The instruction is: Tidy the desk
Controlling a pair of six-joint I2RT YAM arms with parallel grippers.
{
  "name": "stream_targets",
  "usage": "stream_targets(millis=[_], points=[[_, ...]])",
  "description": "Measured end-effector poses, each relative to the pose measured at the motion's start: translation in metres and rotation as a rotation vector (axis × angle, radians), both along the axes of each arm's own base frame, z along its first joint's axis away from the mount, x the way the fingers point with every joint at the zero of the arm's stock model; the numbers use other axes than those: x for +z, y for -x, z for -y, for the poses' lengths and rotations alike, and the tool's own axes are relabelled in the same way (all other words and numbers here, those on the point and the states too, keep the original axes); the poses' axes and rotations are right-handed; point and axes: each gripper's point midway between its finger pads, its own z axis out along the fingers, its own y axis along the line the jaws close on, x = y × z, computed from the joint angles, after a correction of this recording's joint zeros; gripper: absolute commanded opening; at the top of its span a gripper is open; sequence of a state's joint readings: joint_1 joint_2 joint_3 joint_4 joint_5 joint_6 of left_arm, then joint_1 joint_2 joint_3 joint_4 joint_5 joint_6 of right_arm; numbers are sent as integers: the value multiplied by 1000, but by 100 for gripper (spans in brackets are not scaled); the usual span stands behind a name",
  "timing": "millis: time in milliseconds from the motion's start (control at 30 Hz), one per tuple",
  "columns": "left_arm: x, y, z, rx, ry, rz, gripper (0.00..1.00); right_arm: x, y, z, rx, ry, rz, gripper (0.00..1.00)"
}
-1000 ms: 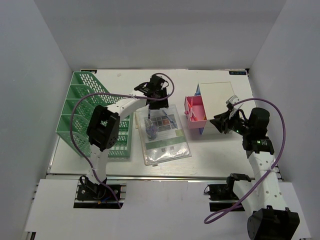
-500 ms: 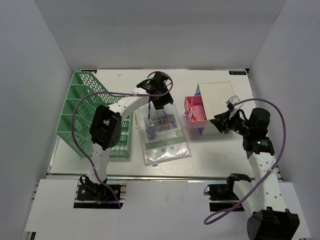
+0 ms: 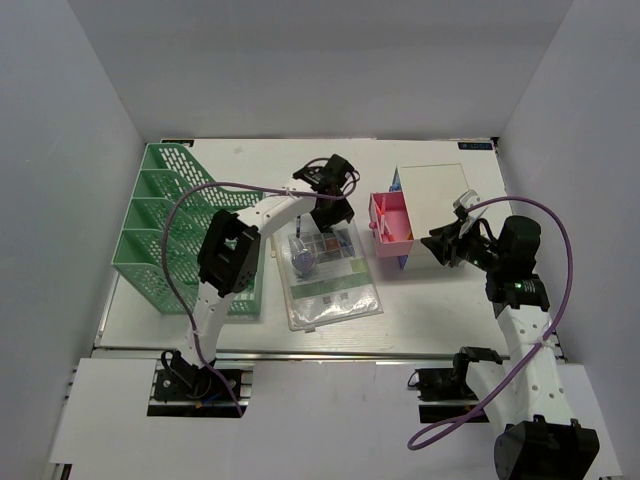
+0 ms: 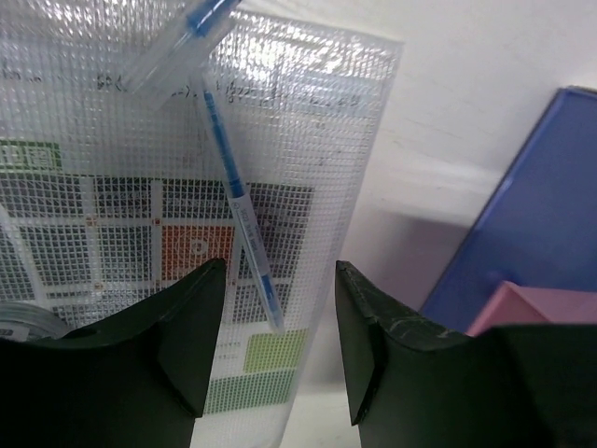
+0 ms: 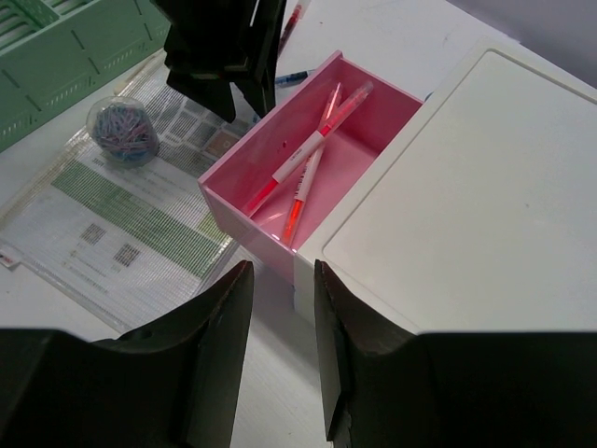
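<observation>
Lab — white-walled desk (image 3: 430, 300) enclosure

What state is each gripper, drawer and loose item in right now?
left gripper: open, above the blue pen, holding nothing.
right gripper: open, empty, near the pink drawer.
pink drawer: pulled out of the white box, two red pens inside.
blue pen: lying loose on the mesh pouch.
mesh pouch: flat on the desk.
paper-clip container: resting on the mesh pouch.

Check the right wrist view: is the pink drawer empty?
No, two pens lie crossed inside the pink drawer.
</observation>
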State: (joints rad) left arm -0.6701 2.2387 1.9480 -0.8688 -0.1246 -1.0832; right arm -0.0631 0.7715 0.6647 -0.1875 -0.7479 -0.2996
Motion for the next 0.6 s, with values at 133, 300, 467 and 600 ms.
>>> stream_targets(millis=[133, 300, 467, 600], points=[[-20, 7, 3, 3, -28, -40, 60, 0, 0, 0, -2, 1, 0, 39], [-34, 6, 10, 5, -43, -56, 60, 0, -1, 1, -5, 2, 0, 39], [-34, 4, 12, 8, -47, -56, 60, 0, -1, 1, -8, 3, 1, 39], [-32, 5, 12, 9, -48, -59, 59, 2, 0, 1, -8, 4, 9, 38]])
